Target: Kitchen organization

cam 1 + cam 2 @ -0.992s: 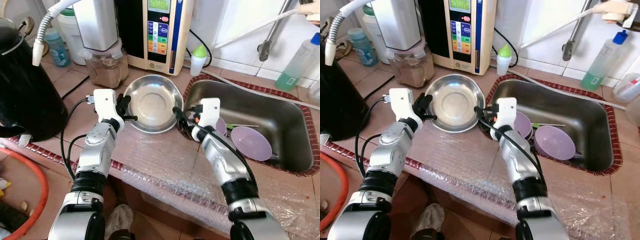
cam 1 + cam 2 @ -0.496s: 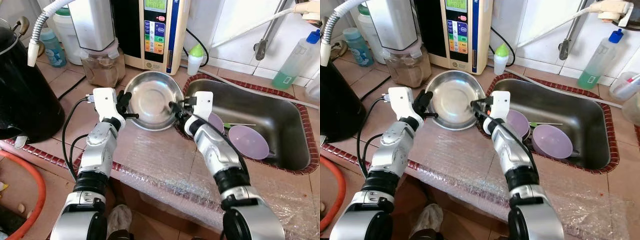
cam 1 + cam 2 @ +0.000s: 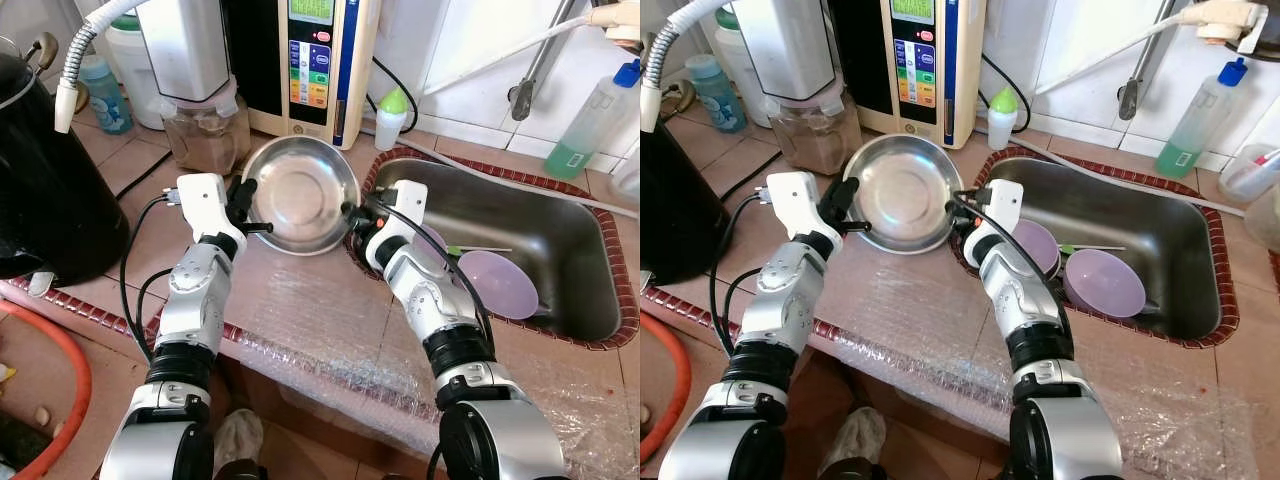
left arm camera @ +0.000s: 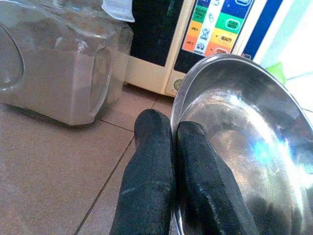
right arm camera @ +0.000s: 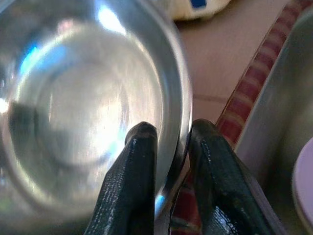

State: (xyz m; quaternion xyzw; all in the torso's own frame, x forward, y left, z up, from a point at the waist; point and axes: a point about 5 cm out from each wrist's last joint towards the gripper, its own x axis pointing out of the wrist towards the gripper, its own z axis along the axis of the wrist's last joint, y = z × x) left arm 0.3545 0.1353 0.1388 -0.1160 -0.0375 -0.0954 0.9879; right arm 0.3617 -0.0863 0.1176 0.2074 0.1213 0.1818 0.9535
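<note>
A stainless steel bowl (image 3: 301, 194) is held tilted above the tiled bench (image 3: 140, 165), just left of the sink (image 3: 560, 225); the left hand (image 3: 247, 211) is clamped on its left rim, the right hand (image 3: 357, 215) open around its right rim. The step in hand is judged the setting-up of a two-handed carry, and the next move calls for the right hand to close on the rim before both hands travel together, keeping the bowl level.

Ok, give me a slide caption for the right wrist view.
Right gripper open around the steel bowl's rim, beside the sink.

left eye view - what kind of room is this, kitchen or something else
Most likely a home kitchen: a steel sink set in a tiled counter holds purple bowls, a dish soap bottle stands by the wall, and the left gripper pinches the rim of a steel bowl.
</note>
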